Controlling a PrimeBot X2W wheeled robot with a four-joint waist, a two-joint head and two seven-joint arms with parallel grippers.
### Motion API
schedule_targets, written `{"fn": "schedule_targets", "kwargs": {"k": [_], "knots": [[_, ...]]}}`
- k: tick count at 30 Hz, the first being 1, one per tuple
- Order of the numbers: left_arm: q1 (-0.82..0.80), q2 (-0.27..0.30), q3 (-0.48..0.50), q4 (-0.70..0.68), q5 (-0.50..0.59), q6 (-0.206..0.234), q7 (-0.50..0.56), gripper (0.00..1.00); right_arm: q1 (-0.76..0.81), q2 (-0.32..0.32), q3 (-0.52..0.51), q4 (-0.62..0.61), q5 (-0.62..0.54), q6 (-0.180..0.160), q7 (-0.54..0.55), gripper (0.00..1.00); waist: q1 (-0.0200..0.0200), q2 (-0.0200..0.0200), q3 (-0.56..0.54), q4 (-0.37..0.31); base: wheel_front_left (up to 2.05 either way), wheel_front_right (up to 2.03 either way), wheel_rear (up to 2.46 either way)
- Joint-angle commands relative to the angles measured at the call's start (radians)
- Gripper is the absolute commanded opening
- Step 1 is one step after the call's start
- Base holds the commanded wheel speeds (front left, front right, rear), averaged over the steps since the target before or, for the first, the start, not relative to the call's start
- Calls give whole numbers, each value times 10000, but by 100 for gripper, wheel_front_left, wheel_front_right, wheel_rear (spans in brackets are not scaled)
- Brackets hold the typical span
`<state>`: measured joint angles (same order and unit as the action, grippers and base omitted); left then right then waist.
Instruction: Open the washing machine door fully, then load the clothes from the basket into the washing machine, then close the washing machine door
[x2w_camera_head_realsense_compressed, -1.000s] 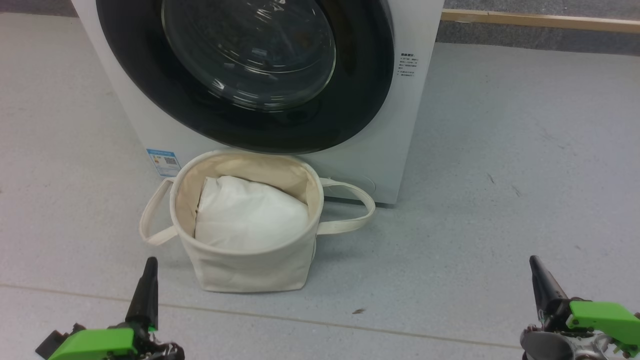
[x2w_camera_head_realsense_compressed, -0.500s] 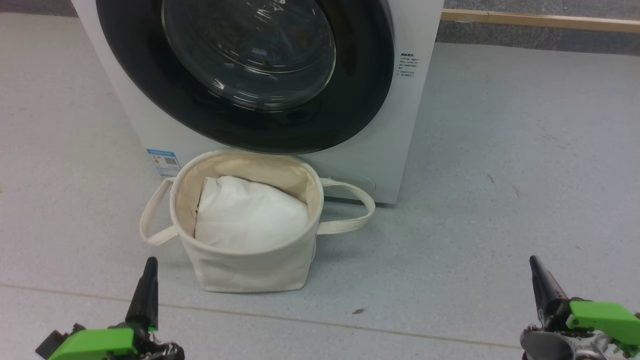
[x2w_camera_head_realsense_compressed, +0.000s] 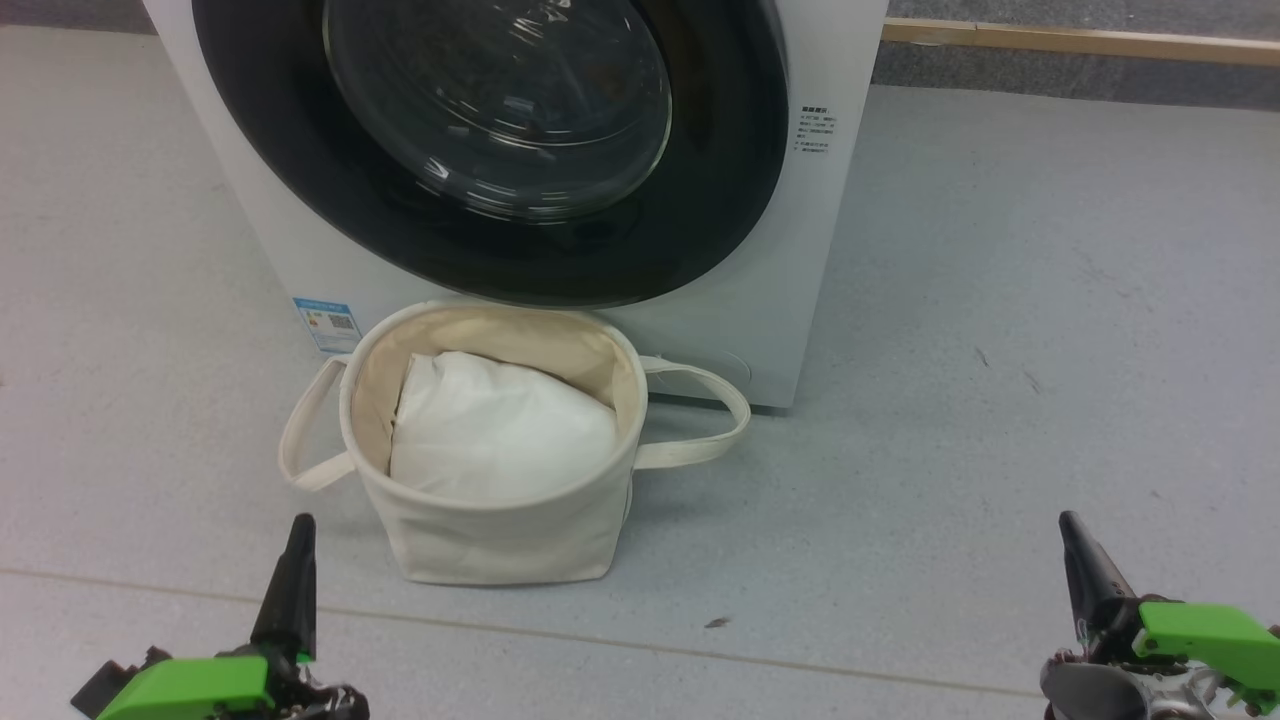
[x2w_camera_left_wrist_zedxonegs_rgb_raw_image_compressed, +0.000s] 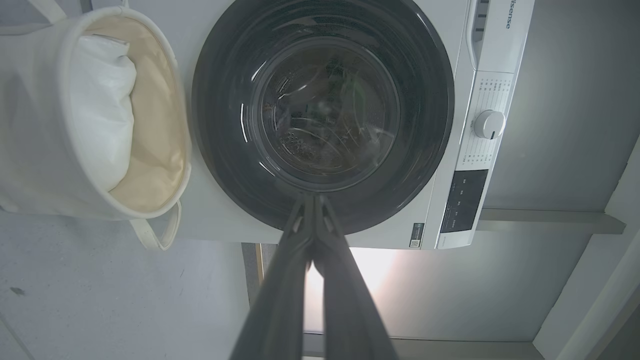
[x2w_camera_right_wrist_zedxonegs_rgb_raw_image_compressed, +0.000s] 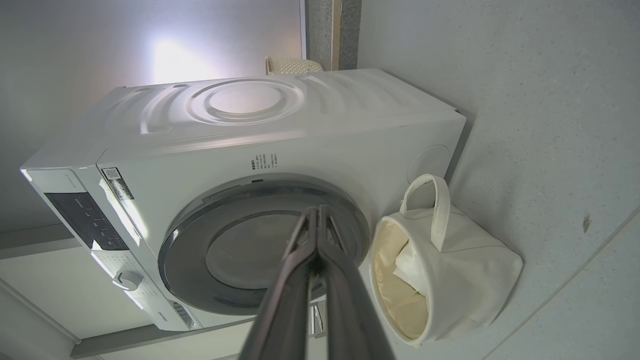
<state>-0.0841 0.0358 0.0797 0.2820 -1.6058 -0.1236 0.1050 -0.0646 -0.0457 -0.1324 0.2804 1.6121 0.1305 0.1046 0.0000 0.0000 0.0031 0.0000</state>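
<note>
The left gripper (x2w_camera_head_realsense_compressed: 302, 524) sits low on the left in the head view. Its two long dark fingers (x2w_camera_head_realsense_compressed: 290, 590) point up and press together into one thin spike. A bright green piece (x2w_camera_head_realsense_compressed: 185, 686) sits at its base. The right gripper (x2w_camera_head_realsense_compressed: 1068, 520) sits low on the right and leans a little to the left. It has its own green part (x2w_camera_head_realsense_compressed: 1205, 630) and a round grey metal joint (x2w_camera_head_realsense_compressed: 1085, 690). In both wrist views, the two fingers touch at the tips.
</note>
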Motion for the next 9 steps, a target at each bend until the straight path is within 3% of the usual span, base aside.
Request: {"fn": "schedule_targets", "kwargs": {"k": [1, 9], "knots": [[-238, 144, 338, -369, -31, -71, 80, 0, -434, -52, 185, -357, -37, 2, 87, 0, 0, 0, 0, 0, 0, 0, 0], [-238, 144, 338, -369, -31, -71, 80, 0, -434, -51, 183, -357, -38, 2, 88, 0, 0, 0, 0, 0, 0, 0, 0]]}}
